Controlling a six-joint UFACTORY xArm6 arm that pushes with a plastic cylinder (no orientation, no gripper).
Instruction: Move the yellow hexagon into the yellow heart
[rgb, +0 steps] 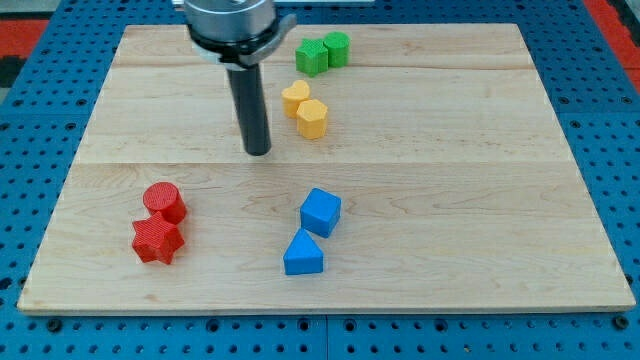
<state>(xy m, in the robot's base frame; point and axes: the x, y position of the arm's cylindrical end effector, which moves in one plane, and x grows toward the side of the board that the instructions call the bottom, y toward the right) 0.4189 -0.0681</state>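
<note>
Resting on the wooden table (480, 200) a little to the left of its centre, my tip (258, 153) is the bare lower end of a straight dark rod; it has nothing to open or close and holds nothing, touching no block. Nearest the bottom edge, the blue triangular block (303, 254) and the blue cube (320, 211) sit just beside each other, close enough that they may be touching. Toward the bottom-left corner the red star (156, 240) and the red cylinder (164, 202) press together as a pair. Farther up, just to the right of my tip, the yellow hexagon (312, 117) lies against the yellow heart (295, 97), the heart on its upper-left side; the two look to be in contact already, so I judge the task done or nearly so, and my tip stands apart from them to the left because no further push seems needed. Any extra nudge from that side would risk sliding the hexagon off to the right, away from the heart. Close to the top edge, the green star-like block (311, 56) and the green cylinder (337, 48) stand side by side, clear of the yellow pair. The table is pale planked wood with visible seams running across it, lying on a blue perforated base (40, 90); a strip of red (612, 20) shows beyond the top-right corner
</note>
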